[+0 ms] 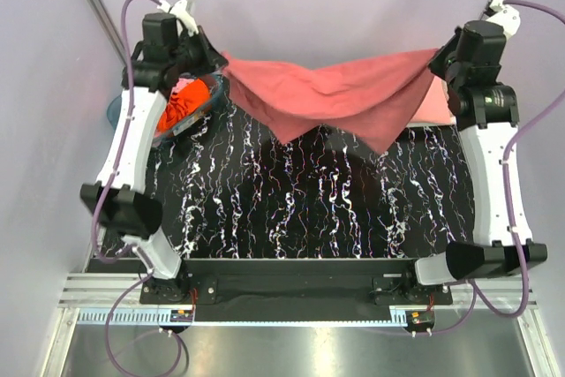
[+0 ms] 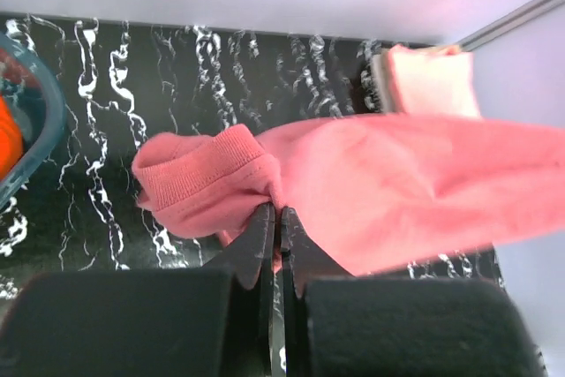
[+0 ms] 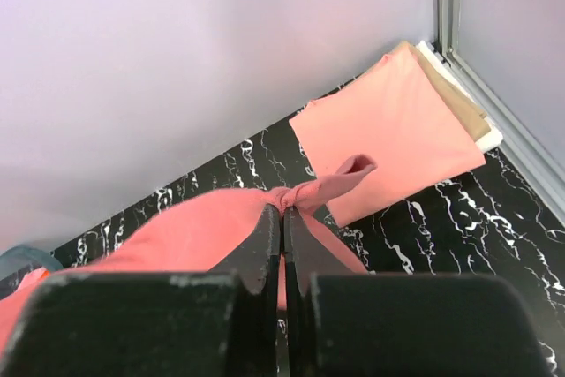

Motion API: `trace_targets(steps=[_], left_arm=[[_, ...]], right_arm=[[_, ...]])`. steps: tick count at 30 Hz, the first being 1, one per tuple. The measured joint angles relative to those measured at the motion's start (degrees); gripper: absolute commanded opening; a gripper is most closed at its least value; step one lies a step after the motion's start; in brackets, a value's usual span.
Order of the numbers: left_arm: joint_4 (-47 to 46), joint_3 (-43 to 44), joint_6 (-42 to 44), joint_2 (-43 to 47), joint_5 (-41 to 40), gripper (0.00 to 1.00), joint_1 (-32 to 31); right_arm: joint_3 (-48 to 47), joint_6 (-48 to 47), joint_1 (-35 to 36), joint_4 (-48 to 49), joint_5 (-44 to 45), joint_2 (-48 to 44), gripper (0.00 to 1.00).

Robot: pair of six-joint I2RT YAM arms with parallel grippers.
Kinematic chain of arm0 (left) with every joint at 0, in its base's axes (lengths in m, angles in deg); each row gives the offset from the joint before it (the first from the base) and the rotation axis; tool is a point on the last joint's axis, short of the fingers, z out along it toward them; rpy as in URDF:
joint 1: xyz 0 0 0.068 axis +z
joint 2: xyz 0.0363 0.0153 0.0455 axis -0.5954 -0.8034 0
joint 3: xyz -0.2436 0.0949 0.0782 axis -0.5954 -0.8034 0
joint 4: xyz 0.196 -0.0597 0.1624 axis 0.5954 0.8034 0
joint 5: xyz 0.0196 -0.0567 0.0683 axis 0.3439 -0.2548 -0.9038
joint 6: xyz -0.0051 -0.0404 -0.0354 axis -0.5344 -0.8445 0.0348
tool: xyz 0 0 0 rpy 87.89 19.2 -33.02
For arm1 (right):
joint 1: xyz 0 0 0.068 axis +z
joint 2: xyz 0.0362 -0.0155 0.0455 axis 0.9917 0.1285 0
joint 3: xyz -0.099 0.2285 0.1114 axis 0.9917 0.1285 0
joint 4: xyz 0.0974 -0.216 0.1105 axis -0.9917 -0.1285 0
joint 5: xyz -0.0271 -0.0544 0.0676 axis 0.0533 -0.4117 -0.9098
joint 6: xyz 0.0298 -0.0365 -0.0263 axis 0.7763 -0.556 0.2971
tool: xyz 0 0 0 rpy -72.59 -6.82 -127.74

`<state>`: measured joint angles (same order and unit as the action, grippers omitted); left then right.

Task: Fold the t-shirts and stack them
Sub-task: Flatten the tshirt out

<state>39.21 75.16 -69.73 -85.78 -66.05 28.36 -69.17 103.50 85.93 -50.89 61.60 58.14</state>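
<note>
Slippage is my worry: each claw pinches only a small bunch of cloth, so pulling apart could tug the brick-red t-shirt (image 1: 335,94) free and drop it crumpled. My left claw (image 2: 275,211) and right claw (image 3: 283,211) are clamped tight on its ends, and it sags above the table (image 1: 309,209), near the folded stack (image 3: 397,130).
</note>
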Motion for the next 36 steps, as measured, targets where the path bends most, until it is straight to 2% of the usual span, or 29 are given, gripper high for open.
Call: trace_targets(steps=[5, 11, 16, 24, 31, 36], left_arm=[[0.6, -17.5, 0.9, 13.1, -1.4, 0.00, 0.0], [4.1, -31.4, 2.0, 17.5, -3.2, 0.00, 0.0], [5.7, -32.4, 1.6, 21.8, -4.1, 0.00, 0.0], [4.7, -27.9, 0.8, 31.4, -5.5, 0.00, 0.0], [6.0, -31.4, 1.3, 31.5, -6.6, 0.00, 0.0], [7.9, -35.5, 2.2, 35.0, -9.7, 0.00, -0.5]], right_arm=[[6.1, -0.8, 0.1, 0.3, 0.0, -7.6, 0.00], [15.8, -0.2, 0.1, -2.3, -0.3, -14.2, 0.00], [14.7, 0.7, 0.1, -5.0, -1.6, -14.2, 0.00], [11.6, 2.4, 0.1, -5.4, -3.0, -16.7, 0.00], [19.5, 4.4, 0.1, -4.7, -8.0, -16.4, 0.00], [24.4, 6.8, 0.1, -10.2, -8.2, -18.3, 0.00]])
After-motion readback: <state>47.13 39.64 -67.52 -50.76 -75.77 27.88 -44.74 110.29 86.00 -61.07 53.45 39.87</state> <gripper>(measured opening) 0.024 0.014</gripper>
